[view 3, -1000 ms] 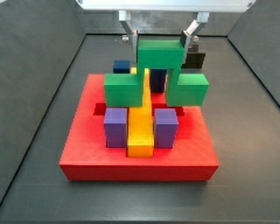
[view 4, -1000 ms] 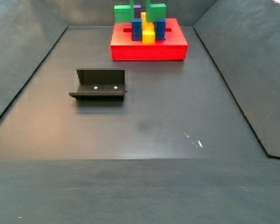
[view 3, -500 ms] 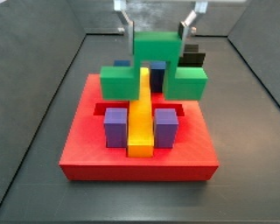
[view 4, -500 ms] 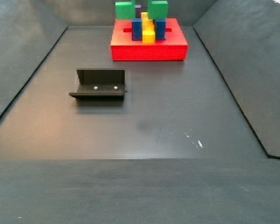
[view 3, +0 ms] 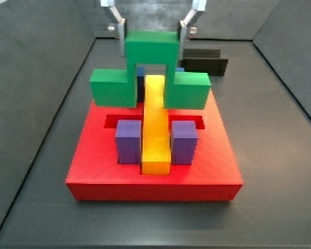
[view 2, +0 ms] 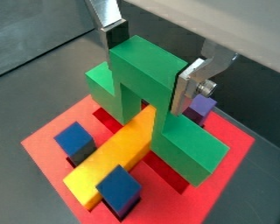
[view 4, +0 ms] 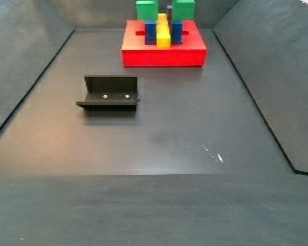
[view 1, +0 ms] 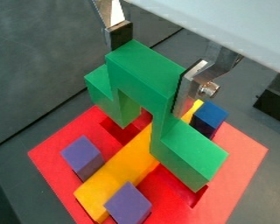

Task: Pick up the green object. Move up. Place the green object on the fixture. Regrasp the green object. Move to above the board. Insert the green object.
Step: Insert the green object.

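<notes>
No brand, label or writing is legible on any item in any view.

Table (view 4: 157,144): dark grey surface with sloped side walls, seen in full only in a side view; the wrist views show only small patches of it.

Board (view 3: 106,170): red square slab at the far end of the table in a side view (view 4: 164,55). It carries a long yellow bar (view 3: 155,131) down its middle, flanked by two purple blocks (view 3: 127,142). The wrist views also show blue blocks (view 2: 74,140) on the board's other end, which are mostly hidden in one side view.

Green object (view 1: 149,96): held above the board, straddling the yellow bar, raised middle uppermost and wings hanging to either side. Both wrist views show it clear of the board's surface; in a side view (view 3: 151,66) it sits over the board's rear part.

Fixture (view 4: 109,93): dark bracket standing on the table well apart from the board, unoccupied. It lies behind the board in a side view.

Gripper (view 3: 153,21): above the board, its fingers (view 2: 192,83) clamped narrowly on the raised middle of the green object
</notes>
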